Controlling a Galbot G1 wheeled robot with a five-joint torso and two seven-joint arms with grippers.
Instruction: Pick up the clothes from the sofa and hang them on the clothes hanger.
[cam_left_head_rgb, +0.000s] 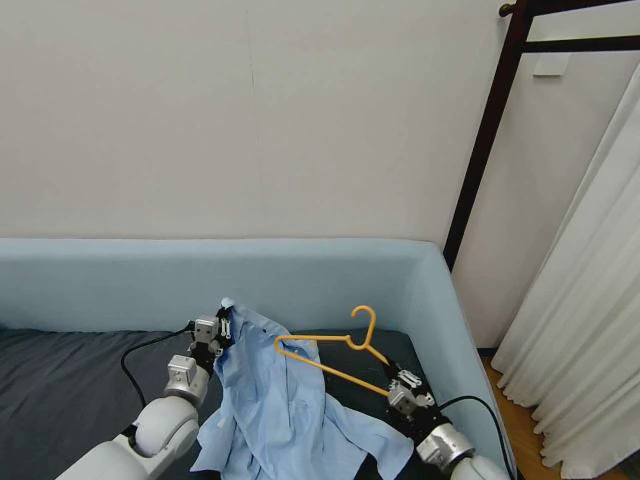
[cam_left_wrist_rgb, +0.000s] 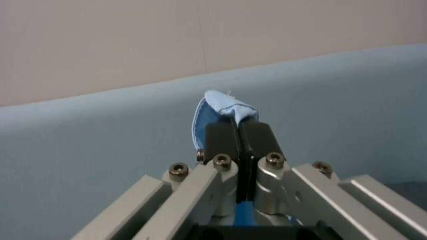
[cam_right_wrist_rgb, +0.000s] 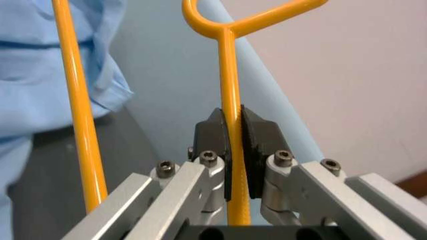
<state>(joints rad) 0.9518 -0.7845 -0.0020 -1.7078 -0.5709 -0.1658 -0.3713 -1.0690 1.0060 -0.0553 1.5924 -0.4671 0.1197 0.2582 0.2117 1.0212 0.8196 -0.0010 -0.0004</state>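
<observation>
A light blue shirt (cam_left_head_rgb: 285, 405) hangs lifted above the dark sofa seat (cam_left_head_rgb: 60, 385). My left gripper (cam_left_head_rgb: 222, 325) is shut on a fold of the shirt's upper edge; in the left wrist view the blue shirt (cam_left_wrist_rgb: 223, 107) sticks out past the closed fingers (cam_left_wrist_rgb: 220, 140). An orange hanger (cam_left_head_rgb: 335, 355) is partly over the shirt, its hook up. My right gripper (cam_left_head_rgb: 403, 385) is shut on the hanger's lower right arm; the right wrist view shows the hanger (cam_right_wrist_rgb: 228, 90) pinched between the black pads (cam_right_wrist_rgb: 257, 135), with the shirt (cam_right_wrist_rgb: 40, 65) beside it.
The sofa's light blue backrest (cam_left_head_rgb: 200, 280) and right armrest (cam_left_head_rgb: 440, 310) enclose the seat. A dark wooden clothes rack post (cam_left_head_rgb: 485, 130) rises behind the armrest, with its crossbar (cam_left_head_rgb: 580, 44) at the top right. White curtains (cam_left_head_rgb: 585, 330) hang at the right.
</observation>
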